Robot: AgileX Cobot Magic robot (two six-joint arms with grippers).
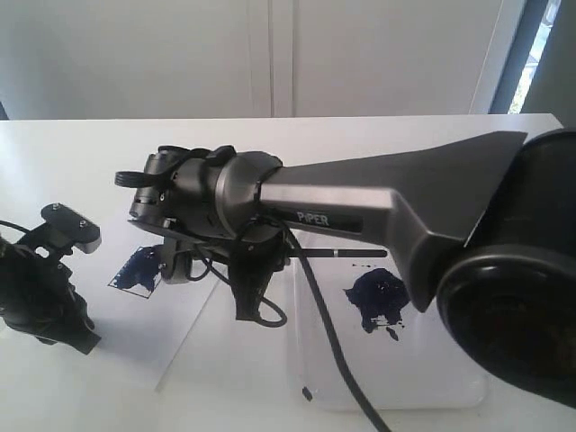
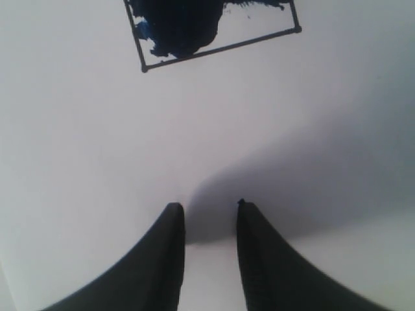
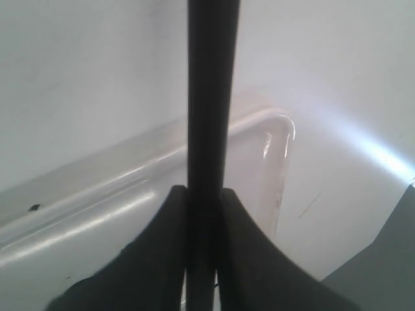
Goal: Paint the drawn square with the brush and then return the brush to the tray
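Observation:
The drawn square (image 1: pixel 139 268) on the white paper is smeared dark blue; the left wrist view shows its black outline and blue smear (image 2: pixel 214 26) ahead of the fingers. My right gripper (image 3: pixel 204 191) is shut on the black handle of the brush (image 3: pixel 213 97). In the exterior view the right gripper (image 1: pixel 256 270) hangs between the square and the tray (image 1: pixel 405 369), and the thin brush (image 1: pixel 346 253) reaches toward the tray's blue blot (image 1: pixel 376 301). The brush tip is hidden. My left gripper (image 2: pixel 207 207) stands open over bare paper, holding nothing, at the far left (image 1: pixel 54 288).
The right arm's big grey link (image 1: pixel 387 198) crosses the middle of the exterior view and hides part of the table. A black cable (image 1: pixel 333 351) droops over the tray. The glossy tray rim (image 3: pixel 279 126) lies under the brush. The paper sheet (image 1: pixel 135 324) ends beside the tray.

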